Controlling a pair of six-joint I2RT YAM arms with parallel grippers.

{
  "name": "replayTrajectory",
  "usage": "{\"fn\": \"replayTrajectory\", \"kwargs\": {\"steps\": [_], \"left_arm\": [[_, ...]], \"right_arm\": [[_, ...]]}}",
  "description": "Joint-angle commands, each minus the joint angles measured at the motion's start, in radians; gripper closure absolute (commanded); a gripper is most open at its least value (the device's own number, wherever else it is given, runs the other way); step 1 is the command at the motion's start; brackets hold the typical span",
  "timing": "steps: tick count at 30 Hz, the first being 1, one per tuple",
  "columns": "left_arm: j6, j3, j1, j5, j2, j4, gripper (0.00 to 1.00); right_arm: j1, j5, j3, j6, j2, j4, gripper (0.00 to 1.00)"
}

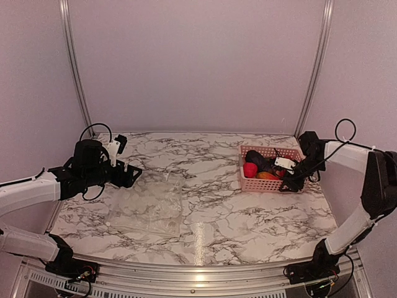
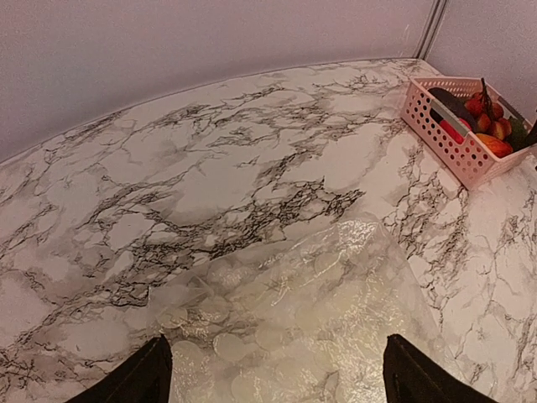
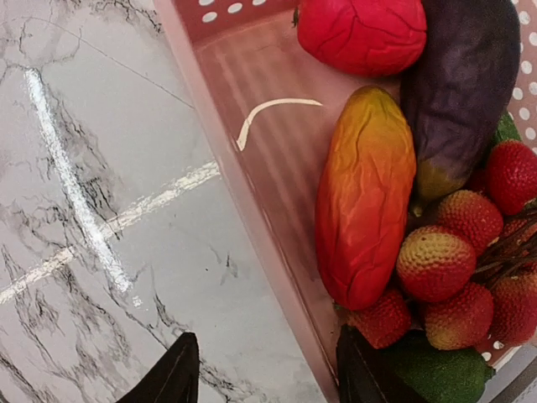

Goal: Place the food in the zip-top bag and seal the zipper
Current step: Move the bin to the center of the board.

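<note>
The white marble-patterned table top (image 1: pixel 248 211) carries everything. On its left half lies the clear floppy plastic zip-top bag (image 1: pixel 152 205) with white round dots, flat and crumpled; its zipper I cannot make out. Well apart, at the right rear, stands the pink slotted plastic basket (image 1: pixel 257 184), holding all the food I can see. My left gripper (image 2: pixel 277 388) hovers over the bag, jaws spread wide, holding nothing. My right gripper (image 3: pixel 267 374) straddles the basket's wall, one finger over the marble, one inside, parted and gripping nothing I can see. In the basket a dark purple eggplant (image 3: pixel 461 84) lies against a long orange-red fruit (image 3: pixel 365 193), a wrinkled red round fruit (image 3: pixel 361 34) near their far ends, a green bumpy piece (image 3: pixel 440 376) by my inner finger, and small red berries (image 3: pixel 436 260) clustered beside the long fruit
</note>
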Motion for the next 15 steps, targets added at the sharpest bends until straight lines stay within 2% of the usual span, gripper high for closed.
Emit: {"fn": "replayTrajectory", "kwargs": {"steps": [1, 6, 9, 12, 15], "left_arm": [[0.0, 0.024, -0.006, 0.008, 0.012, -0.017, 0.11], [0.001, 0.032, -0.008, 0.007, 0.029, -0.021, 0.11], [0.001, 0.031, -0.011, 0.006, 0.029, -0.021, 0.11], [0.004, 0.027, -0.014, 0.003, 0.026, -0.02, 0.11], [0.003, 0.026, -0.017, -0.001, 0.028, -0.02, 0.1]], "right_arm": [[0.078, 0.022, -0.015, 0.02, -0.015, -0.078, 0.49], [0.224, 0.027, -0.012, 0.07, -0.024, -0.162, 0.49], [0.296, -0.053, 0.03, 0.082, -0.023, -0.252, 0.47], [0.302, -0.153, 0.11, 0.079, -0.021, -0.312, 0.45], [0.276, -0.17, 0.209, 0.091, -0.019, -0.311, 0.43]]}}
